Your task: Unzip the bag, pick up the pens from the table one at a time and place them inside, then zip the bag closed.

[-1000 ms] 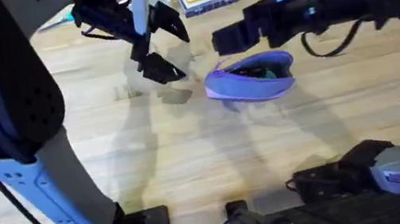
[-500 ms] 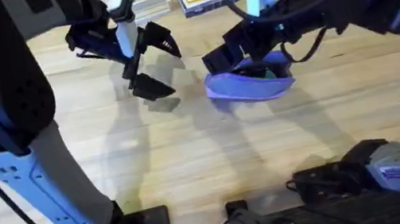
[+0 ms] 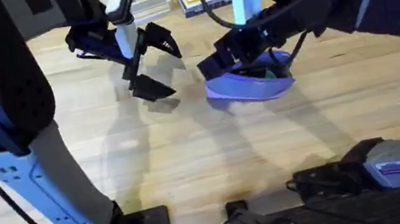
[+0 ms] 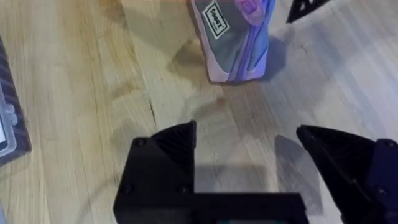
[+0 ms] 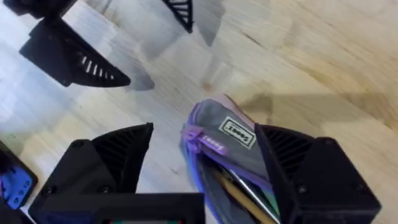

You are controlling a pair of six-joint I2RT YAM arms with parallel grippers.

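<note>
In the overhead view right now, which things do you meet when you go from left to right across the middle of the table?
The left gripper, open above the bare table → the right gripper, open at the near end of the bag → the purple bag, its top open.

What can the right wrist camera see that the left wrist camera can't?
Only the right wrist view looks into the open bag, where pens already lie inside, with the right claw open around the bag's end. Only the left wrist view shows a dark-edged thing at the picture's edge that I cannot identify. Both show the purple bag, its white label and the wooden table.
</note>
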